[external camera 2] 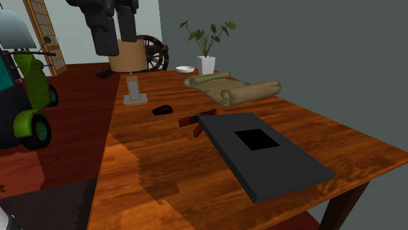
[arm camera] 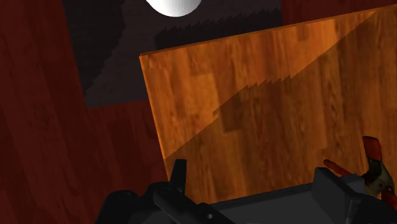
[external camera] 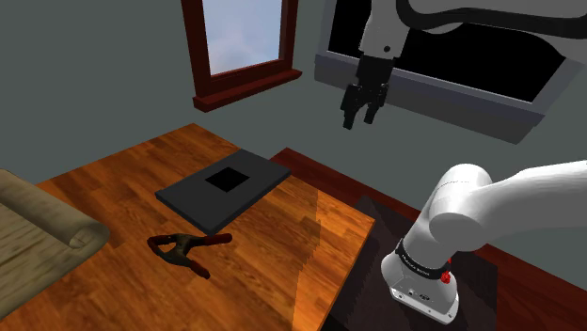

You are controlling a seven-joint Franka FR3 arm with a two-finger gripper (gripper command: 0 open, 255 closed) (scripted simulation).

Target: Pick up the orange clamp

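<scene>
You have a grey-walled room with a dark-framed window [external camera: 240,38] and, in the shoulder view's upper right, a black area beyond a second opening. Below it a wooden worktop [external camera: 282,244] stands over a dark red floor, with the arm's stand [external camera: 423,282] off its near corner.

A flat dark grey slab [external camera: 254,183] with a black square in its middle lies on the worktop. A rolled beige mat [external camera: 42,226] sits at the shoulder view's left edge.

Your red-orange clamp [external camera: 188,249] lies flat on the worktop, just beside the slab's near corner and between the slab and the mat. Its long axis runs roughly across the shoulder view. The black nose points toward that view's left, at the mat. The two handles splay apart, one toward the right and one toward the lower right. In the second exterior view the clamp [external camera 2: 188,122] shows at the slab's far corner, partly hidden behind it. In the wrist view the clamp [arm camera: 375,168] appears just beyond one finger.

The gripper [external camera: 361,118] hangs high above the worktop, well apart from the clamp and pointing downward. Its fingers [external camera 2: 104,36] stand apart with nothing between them, and the wrist view shows the same spread.
</scene>
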